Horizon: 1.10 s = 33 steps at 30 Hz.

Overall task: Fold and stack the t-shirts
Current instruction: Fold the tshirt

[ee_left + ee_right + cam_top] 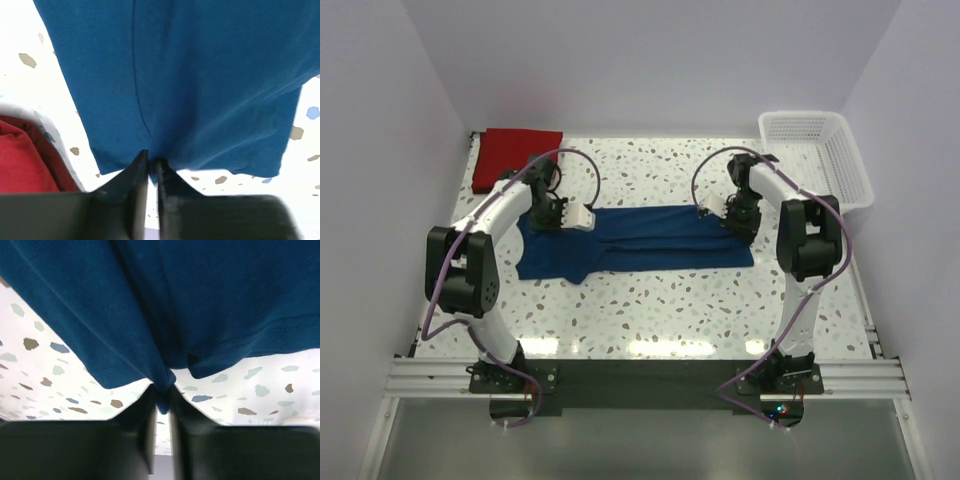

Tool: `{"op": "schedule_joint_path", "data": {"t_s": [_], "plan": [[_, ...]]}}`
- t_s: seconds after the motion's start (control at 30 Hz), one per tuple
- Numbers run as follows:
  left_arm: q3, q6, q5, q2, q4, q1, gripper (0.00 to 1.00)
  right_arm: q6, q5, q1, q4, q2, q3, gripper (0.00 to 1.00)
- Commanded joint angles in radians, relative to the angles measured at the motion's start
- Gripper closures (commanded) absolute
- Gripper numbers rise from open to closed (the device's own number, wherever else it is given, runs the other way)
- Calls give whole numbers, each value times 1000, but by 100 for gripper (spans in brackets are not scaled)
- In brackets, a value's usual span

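Navy t-shirt point(650, 238) lies stretched on the tabletop point(650, 305) between both pincers, left pincer point(151, 159) clenched on its edge at one end, right pincer point(162, 390) clenched on its hem at the other, red t-shirt point(517, 155) folded just beyond the left pincer.

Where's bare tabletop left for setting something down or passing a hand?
Free: the near strip between the navy t-shirt and the arm bases; the far strip between the red t-shirt and the basket. Crowded: the cloth-covered middle.
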Motion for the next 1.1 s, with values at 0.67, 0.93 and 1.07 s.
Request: {"op": "schedule_joint_path", "data": {"t_s": [0.67, 0.93, 1.07], "plan": [[-221, -554, 445, -201, 44, 433, 48, 521, -347, -214, 0, -96, -120, 50], [-298, -574, 447, -190, 101, 449, 46, 569, -345, -215, 74, -69, -157, 53], [-303, -575, 445, -155, 117, 449, 47, 578, -358, -220, 74, -65, -149, 54]]}}
